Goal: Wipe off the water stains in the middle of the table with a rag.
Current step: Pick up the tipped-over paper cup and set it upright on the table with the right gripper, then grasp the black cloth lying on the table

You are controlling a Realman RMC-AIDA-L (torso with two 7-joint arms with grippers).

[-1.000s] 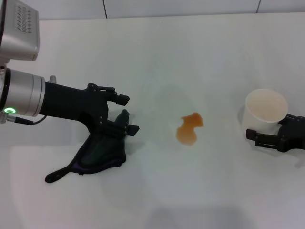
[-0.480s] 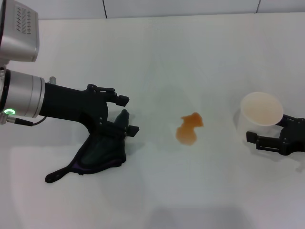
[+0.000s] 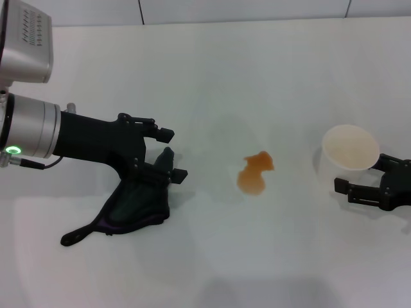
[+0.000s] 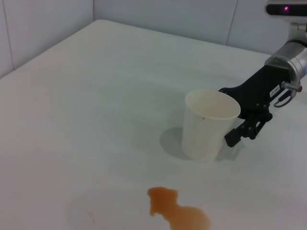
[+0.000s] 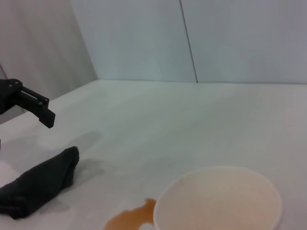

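The orange-brown water stains (image 3: 255, 173) lie in the middle of the white table (image 3: 257, 70); they also show in the left wrist view (image 4: 177, 213) and the right wrist view (image 5: 132, 220). The dark rag (image 3: 133, 206) lies to the left, its tail pointing toward the front edge. My left gripper (image 3: 171, 154) hovers open over the rag's far end, whose tip lies below the fingers. In the right wrist view the rag (image 5: 42, 181) lies bunched up under one left finger (image 5: 37, 105). My right gripper (image 3: 361, 181) stands open at the right, beside a white cup.
A white paper cup (image 3: 349, 153) stands upright to the right of the stain, with the right gripper's fingers close at its side; it appears too in the left wrist view (image 4: 209, 124) and the right wrist view (image 5: 218, 203). A tiled wall runs behind the table.
The cup's rim has shifted a little to the left, and my right gripper has drawn slightly back from it toward the right. The left arm and rag have not moved.
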